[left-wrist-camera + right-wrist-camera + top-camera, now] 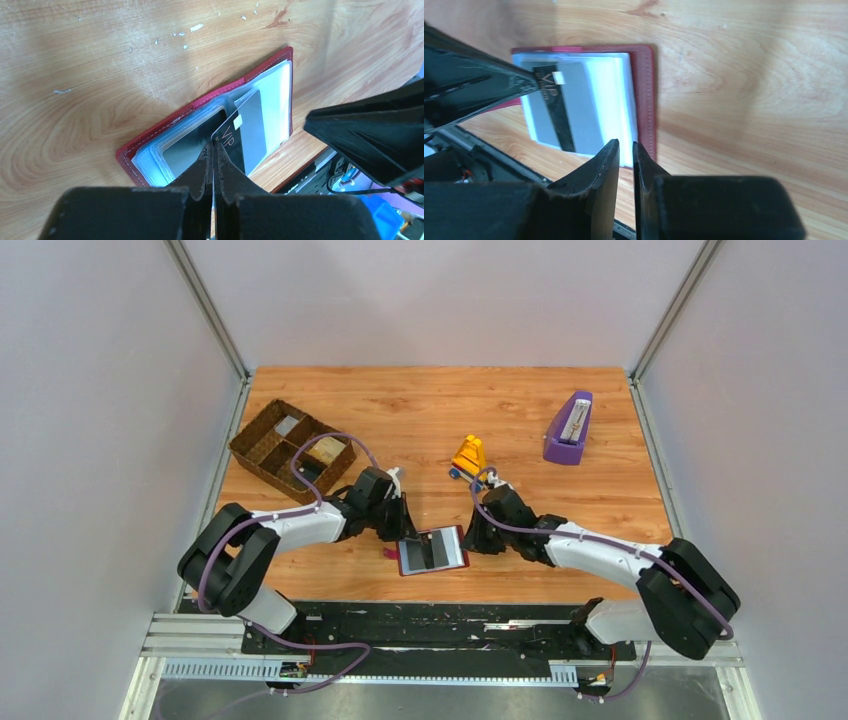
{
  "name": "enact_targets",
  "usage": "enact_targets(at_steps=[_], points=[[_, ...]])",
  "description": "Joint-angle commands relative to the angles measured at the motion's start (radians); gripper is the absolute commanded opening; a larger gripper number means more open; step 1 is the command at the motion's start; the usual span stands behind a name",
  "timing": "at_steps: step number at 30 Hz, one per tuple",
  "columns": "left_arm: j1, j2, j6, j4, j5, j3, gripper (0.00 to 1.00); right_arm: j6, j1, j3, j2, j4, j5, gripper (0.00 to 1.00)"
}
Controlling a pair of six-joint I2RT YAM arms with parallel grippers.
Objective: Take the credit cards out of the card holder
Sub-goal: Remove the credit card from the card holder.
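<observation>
The dark red card holder (pixel 432 551) lies open near the table's front edge, its grey-blue sleeves facing up. It also shows in the left wrist view (pixel 150 142) and the right wrist view (pixel 644 90). My left gripper (pixel 402 532) (pixel 212 147) is shut on the edge of a black "VIP" card (pixel 235 135) (pixel 555 107) that sticks partly out of a sleeve at an angle. A grey card (pixel 252 125) lies under it. My right gripper (pixel 472 537) (pixel 625 145) sits at the holder's right edge over the sleeves. Its jaws stand a narrow gap apart with nothing between them.
A brown wicker basket (pixel 290 448) stands at the back left. A small yellow toy (pixel 468 456) sits behind the grippers, and a purple wedge-shaped stand (pixel 568 428) is at the back right. The black rail (pixel 440 615) runs just in front of the holder.
</observation>
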Motion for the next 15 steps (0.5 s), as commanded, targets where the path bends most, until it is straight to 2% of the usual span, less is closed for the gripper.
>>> enact_targets(at_steps=[1, 15], points=[[0.006, -0.037, 0.031, -0.002, 0.006, 0.024, 0.00, -0.037, -0.002, 0.044, -0.072, 0.023, -0.037, 0.18], [0.009, -0.047, 0.024, 0.025, 0.046, 0.009, 0.00, -0.076, 0.036, 0.121, 0.149, 0.155, -0.093, 0.20]])
